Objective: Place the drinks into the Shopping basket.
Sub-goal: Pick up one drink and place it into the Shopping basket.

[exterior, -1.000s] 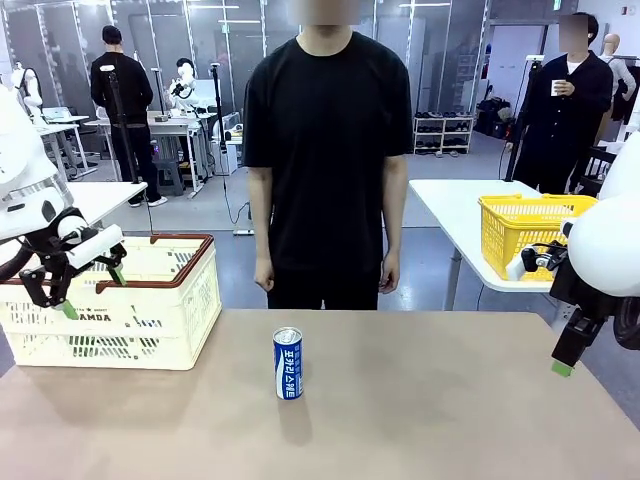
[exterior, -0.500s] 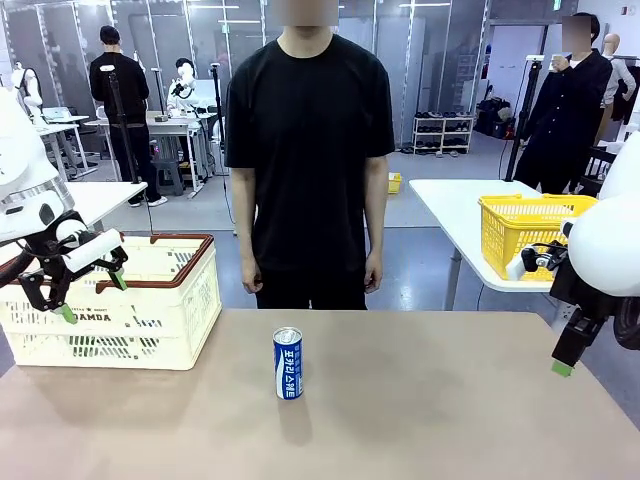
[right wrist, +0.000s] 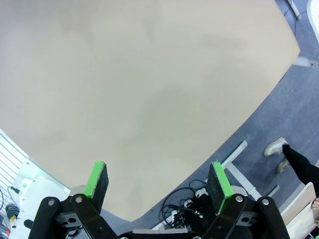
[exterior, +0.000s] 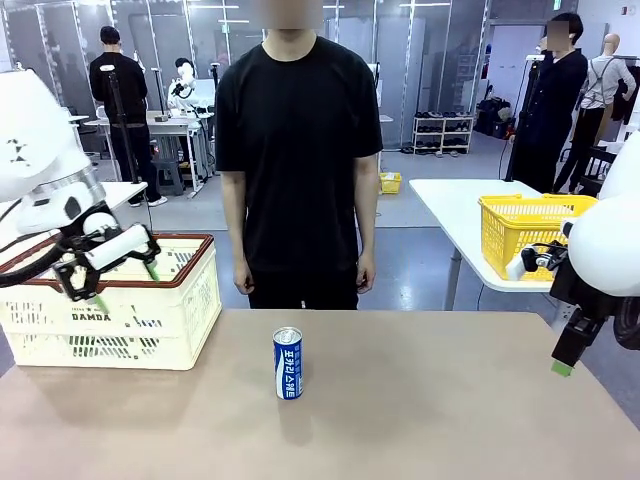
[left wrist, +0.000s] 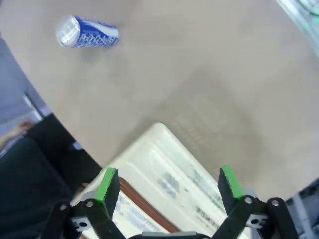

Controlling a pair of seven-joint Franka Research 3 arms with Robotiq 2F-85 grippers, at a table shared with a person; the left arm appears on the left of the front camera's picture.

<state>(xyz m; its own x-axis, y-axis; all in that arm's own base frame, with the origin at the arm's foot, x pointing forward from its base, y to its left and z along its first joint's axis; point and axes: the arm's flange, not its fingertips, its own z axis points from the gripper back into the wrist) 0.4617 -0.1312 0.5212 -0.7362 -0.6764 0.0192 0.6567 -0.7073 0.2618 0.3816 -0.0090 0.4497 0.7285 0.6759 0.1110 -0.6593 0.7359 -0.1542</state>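
One drink, a blue can with white lettering [exterior: 288, 363], stands upright near the middle of the tan table. It also appears far off at the top left of the left wrist view [left wrist: 87, 34]. The cream Shopping basket [exterior: 150, 320] with a brown rim sits at the table's left end. My left gripper [exterior: 125, 283] hovers open and empty above the basket's near wall [left wrist: 164, 164], with its green pads [left wrist: 107, 184] wide apart. My right gripper [exterior: 563, 365] hangs open at the table's right edge, and its wrist view shows the gripper [right wrist: 158, 180] over bare tabletop with nothing between the fingers.
A person in a black shirt [exterior: 300, 150] stands at the far edge with both hands down. A yellow mesh basket [exterior: 530, 225] rests on a separate white table at the back right. Bare tabletop [exterior: 420, 400] spreads around the can.
My left gripper has risen and swung right, from beside the basket's near-left wall to above it. The person has shifted slightly left. The can and my right arm are unmoved.
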